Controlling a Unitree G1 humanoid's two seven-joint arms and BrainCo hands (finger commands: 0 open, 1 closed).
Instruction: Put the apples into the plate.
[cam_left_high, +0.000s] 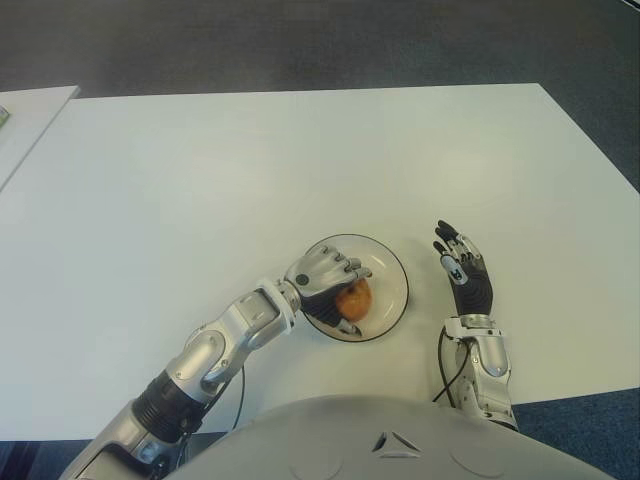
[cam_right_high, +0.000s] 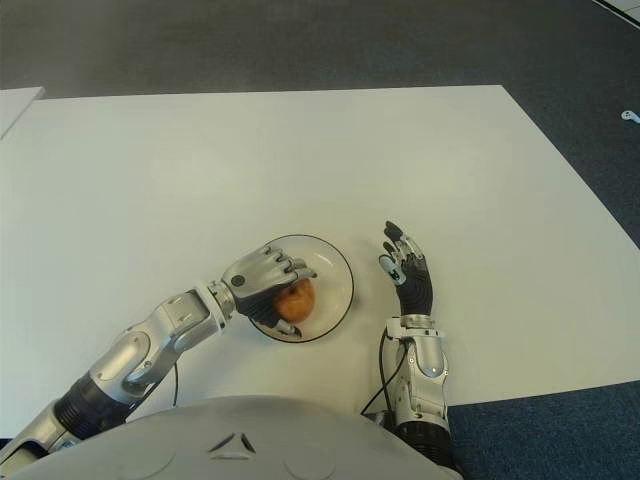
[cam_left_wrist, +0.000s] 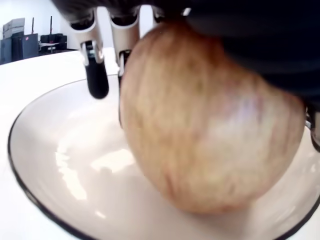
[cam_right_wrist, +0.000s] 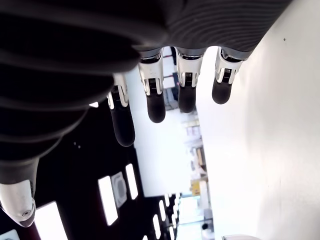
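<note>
One orange-red apple (cam_left_high: 353, 298) sits in the white, dark-rimmed plate (cam_left_high: 395, 262) near the table's front edge. My left hand (cam_left_high: 330, 283) reaches in from the left and is opening around the apple, fingers curled over its top and thumb below. The left wrist view shows the apple (cam_left_wrist: 210, 130) pressed to the palm, its underside touching the plate (cam_left_wrist: 65, 165). My right hand (cam_left_high: 462, 270) is idle just right of the plate, its fingers (cam_right_wrist: 155, 107) spread and holding nothing. I see no other apple.
The white table (cam_left_high: 200, 180) stretches wide behind and to both sides of the plate. A second white table corner (cam_left_high: 25, 115) shows at the far left. Dark carpet (cam_left_high: 300, 40) lies beyond the far edge.
</note>
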